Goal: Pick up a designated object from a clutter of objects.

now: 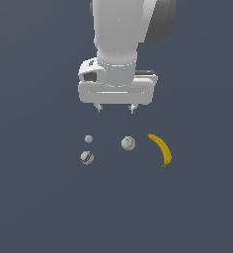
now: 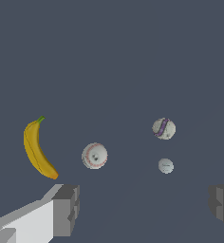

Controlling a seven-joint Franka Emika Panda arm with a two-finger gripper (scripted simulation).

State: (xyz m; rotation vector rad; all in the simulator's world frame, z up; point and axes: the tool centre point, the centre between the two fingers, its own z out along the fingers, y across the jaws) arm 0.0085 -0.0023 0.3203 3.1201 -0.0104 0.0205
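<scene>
Purple-striped ball [image 1: 87, 157] lies apart from the spread, empty jaws.

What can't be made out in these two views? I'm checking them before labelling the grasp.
- Exterior view: the white arm's upper links are cut off by the top edge; the fingers show only as tiny tips beneath the hand.
- Wrist view: both fingers are cut by the picture's edges, tips unseen.
- Small plain grey ball: too small for surface detail.
- Purple-striped whitish ball: stripe pattern blurry; its underside is hidden.
</scene>
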